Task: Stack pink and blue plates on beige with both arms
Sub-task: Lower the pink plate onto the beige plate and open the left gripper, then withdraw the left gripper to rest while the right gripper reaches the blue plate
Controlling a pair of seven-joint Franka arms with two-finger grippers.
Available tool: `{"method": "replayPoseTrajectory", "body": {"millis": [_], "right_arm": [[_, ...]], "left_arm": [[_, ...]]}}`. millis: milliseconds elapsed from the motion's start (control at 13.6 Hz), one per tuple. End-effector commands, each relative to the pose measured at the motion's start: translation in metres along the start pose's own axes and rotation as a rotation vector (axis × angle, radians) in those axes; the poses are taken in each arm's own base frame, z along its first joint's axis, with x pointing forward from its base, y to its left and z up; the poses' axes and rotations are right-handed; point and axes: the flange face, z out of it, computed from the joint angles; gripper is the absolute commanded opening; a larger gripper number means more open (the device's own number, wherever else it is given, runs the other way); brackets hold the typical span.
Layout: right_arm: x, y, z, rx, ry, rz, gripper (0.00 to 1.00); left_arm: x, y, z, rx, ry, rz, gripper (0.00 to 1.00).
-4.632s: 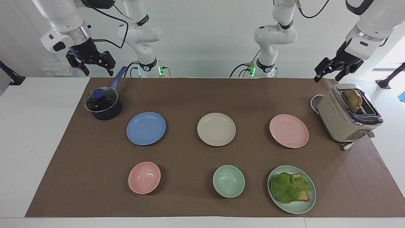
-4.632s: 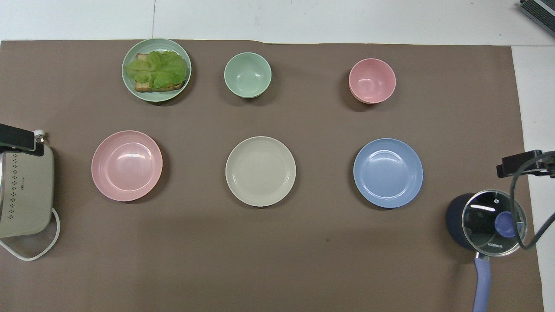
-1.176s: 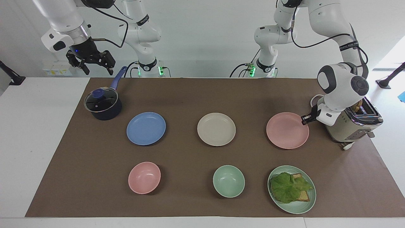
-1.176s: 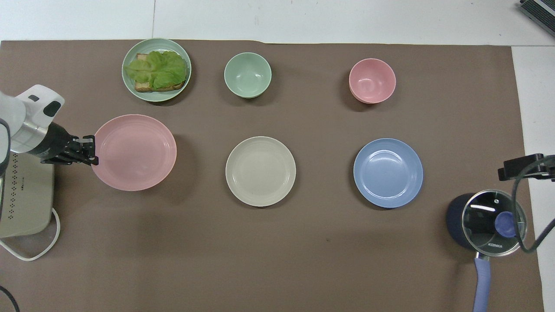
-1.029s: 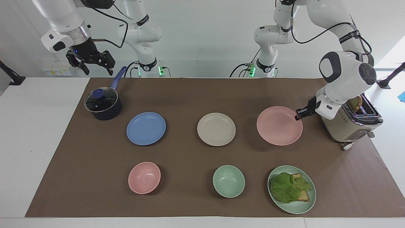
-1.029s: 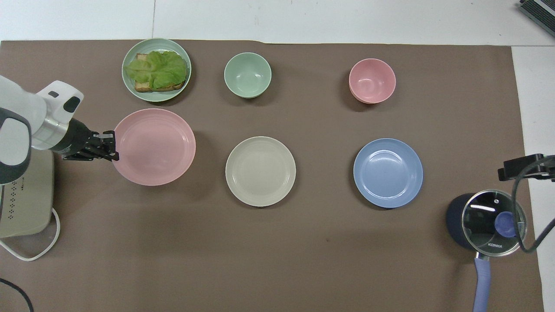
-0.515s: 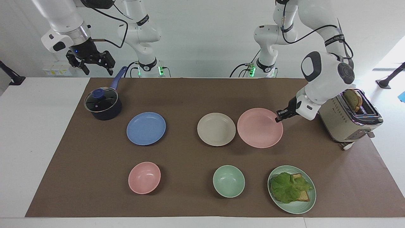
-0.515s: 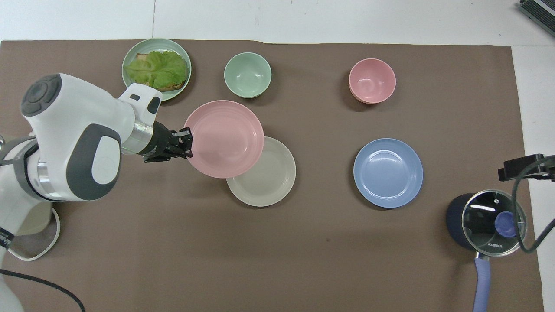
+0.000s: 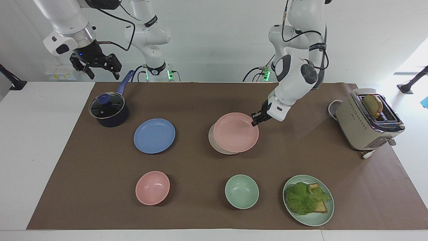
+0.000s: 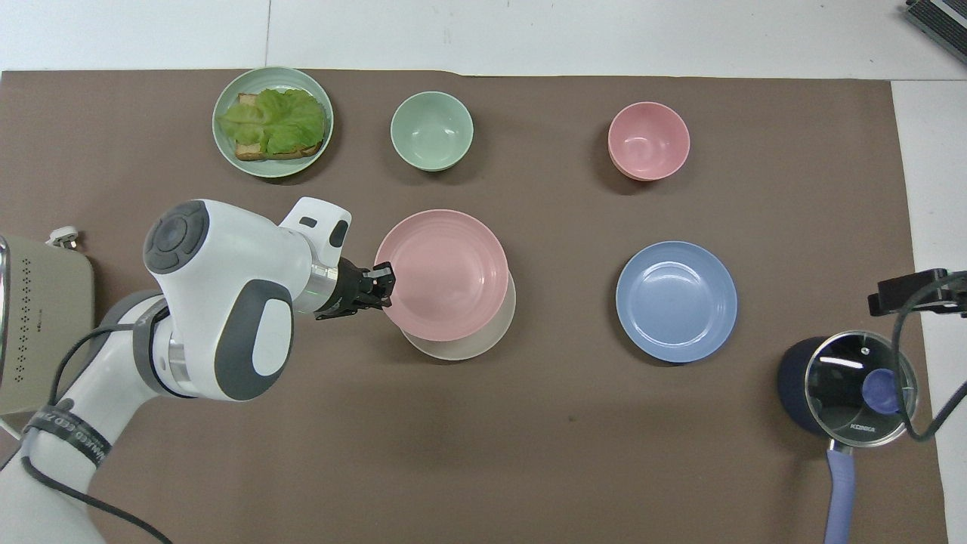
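Note:
My left gripper (image 9: 255, 119) (image 10: 381, 285) is shut on the rim of the pink plate (image 9: 236, 132) (image 10: 442, 273) and holds it level over the beige plate (image 9: 211, 139) (image 10: 470, 347). Only a crescent of the beige plate shows under it. Whether the two plates touch I cannot tell. The blue plate (image 9: 154, 135) (image 10: 676, 301) lies flat on the mat beside them, toward the right arm's end. My right gripper (image 9: 99, 71) (image 10: 910, 291) waits open and empty in the air over the table edge by the pot.
A dark pot with a glass lid (image 9: 108, 110) (image 10: 846, 385) stands at the right arm's end and a toaster (image 9: 367, 122) (image 10: 41, 332) at the left arm's end. Farther out sit a pink bowl (image 9: 152, 187), a green bowl (image 9: 241, 191) and a green plate (image 9: 314, 221) with lettuce and toast.
My left arm has carried the pink plate from beside the toaster toward the middle, until it covers most of the beige plate. The right arm has not moved.

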Motion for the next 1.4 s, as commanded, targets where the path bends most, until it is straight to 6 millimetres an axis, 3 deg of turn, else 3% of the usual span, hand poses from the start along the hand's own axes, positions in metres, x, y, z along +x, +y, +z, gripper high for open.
{"method": "replayPoseTrajectory", "body": {"millis": [0, 221, 441, 515, 588, 809, 956, 1103, 1324], "right_arm": [[-0.007, 0.006, 0.001, -0.015, 0.020, -0.024, 1.00], [-0.007, 0.006, 0.001, -0.015, 0.020, -0.024, 1.00], [-0.007, 0.007, 0.000, -0.014, 0.021, -0.023, 1.00], [-0.006, 0.007, 0.000, -0.014, 0.023, -0.021, 1.00], [-0.007, 0.008, 0.000, -0.014, 0.026, -0.020, 1.00], [-0.004, 0.010, -0.002, -0.013, 0.031, -0.008, 1.00], [-0.003, 0.007, -0.004, -0.003, 0.033, -0.011, 1.00], [-0.001, 0.004, -0.004, -0.020, 0.040, -0.027, 1.00], [0.005, 0.009, 0.007, -0.016, 0.084, -0.020, 1.00]], "left_arm": [[-0.008, 0.003, 0.025, -0.008, 0.019, -0.003, 0.00], [-0.008, -0.005, 0.041, 0.008, 0.014, -0.009, 0.00], [-0.006, -0.005, 0.040, 0.008, 0.014, 0.008, 0.00], [-0.005, -0.005, 0.039, 0.006, 0.015, 0.007, 0.59], [-0.005, -0.004, 0.039, 0.007, 0.014, 0.006, 1.00], [-0.003, -0.001, 0.035, 0.010, 0.018, 0.016, 1.00], [0.001, 0.003, 0.016, 0.002, 0.023, 0.019, 1.00], [0.013, 0.009, -0.016, 0.062, 0.047, 0.081, 1.00], [0.046, -0.003, -0.092, 0.208, 0.073, 0.186, 1.00]]}}
